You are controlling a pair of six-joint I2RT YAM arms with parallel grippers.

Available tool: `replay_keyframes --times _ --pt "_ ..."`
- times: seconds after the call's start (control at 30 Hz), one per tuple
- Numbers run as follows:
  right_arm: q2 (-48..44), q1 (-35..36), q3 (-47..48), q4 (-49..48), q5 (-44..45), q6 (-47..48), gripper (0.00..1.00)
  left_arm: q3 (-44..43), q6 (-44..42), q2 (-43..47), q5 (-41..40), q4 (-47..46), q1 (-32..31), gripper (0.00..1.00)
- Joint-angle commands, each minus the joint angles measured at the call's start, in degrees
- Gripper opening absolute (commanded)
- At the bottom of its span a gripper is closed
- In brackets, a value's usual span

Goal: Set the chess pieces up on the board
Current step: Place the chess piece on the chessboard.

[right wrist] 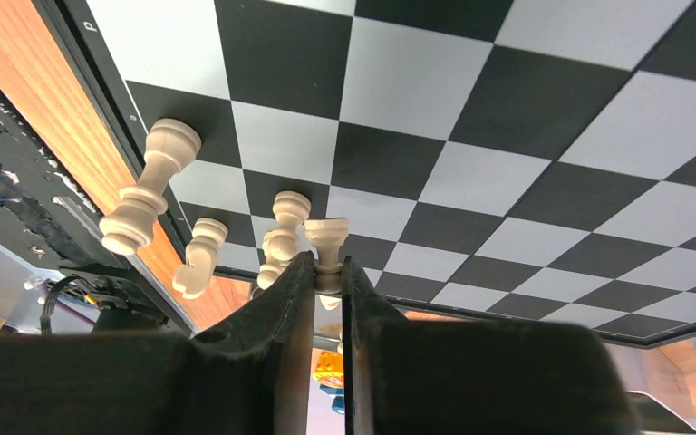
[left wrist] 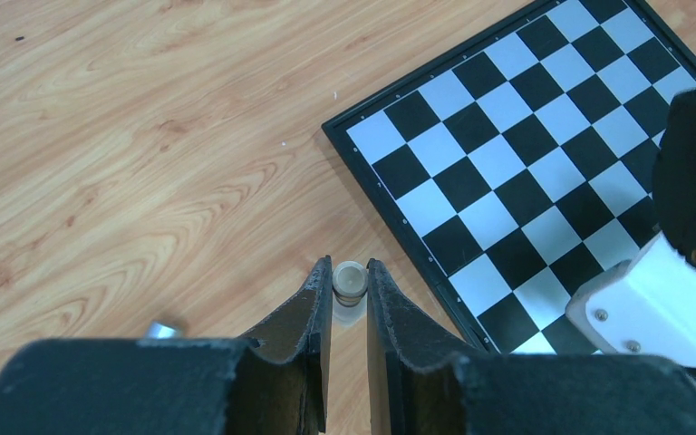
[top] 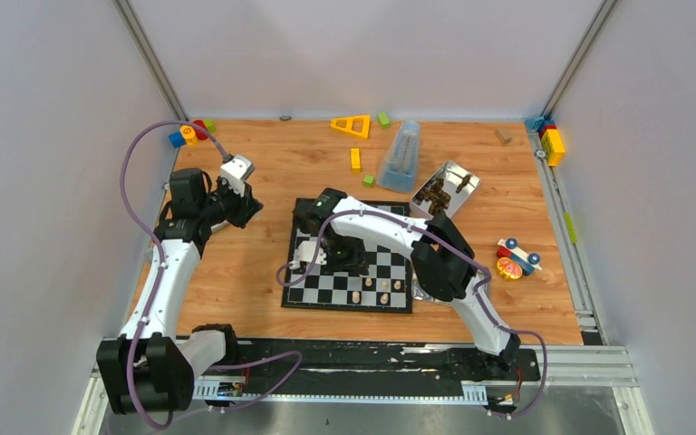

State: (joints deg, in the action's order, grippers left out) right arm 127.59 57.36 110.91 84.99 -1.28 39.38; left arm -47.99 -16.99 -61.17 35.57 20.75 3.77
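Left gripper [left wrist: 349, 272]: jaws narrow, clamped on a pale chessman [left wrist: 348, 279] at the fingertips. It is over the wooden table [left wrist: 145, 136], just off the left edge of the board [left wrist: 507, 154]; the piece is clear of the table. Board: lies flat and unfolded at table centre. Right gripper [right wrist: 328, 267]: over the board's middle, jaws nearly together, pinching the stem of a second chessman [right wrist: 326, 234]. Standing chessmen [top: 369, 284]: a few cream pieces upright on the near rows. Metal tin [top: 469, 179]: holds dark pieces, just beyond the board's far right corner
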Motion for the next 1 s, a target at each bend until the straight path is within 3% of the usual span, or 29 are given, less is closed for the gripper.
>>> replay_keyframes --times 0.0,0.33,0.97 --pt "1.47 2.23 3.23 1.99 4.03 0.72 0.06 0.09 0.47 1.61 0.51 -1.85 0.45 0.00" --pt "4.06 4.92 4.75 2.87 6.21 0.70 0.07 0.17 0.58 1.73 0.83 -2.10 0.55 0.00" --pt "5.16 7.48 4.58 2.73 6.24 0.12 0.18 0.96 0.04 1.40 1.08 -2.65 0.53 0.00"
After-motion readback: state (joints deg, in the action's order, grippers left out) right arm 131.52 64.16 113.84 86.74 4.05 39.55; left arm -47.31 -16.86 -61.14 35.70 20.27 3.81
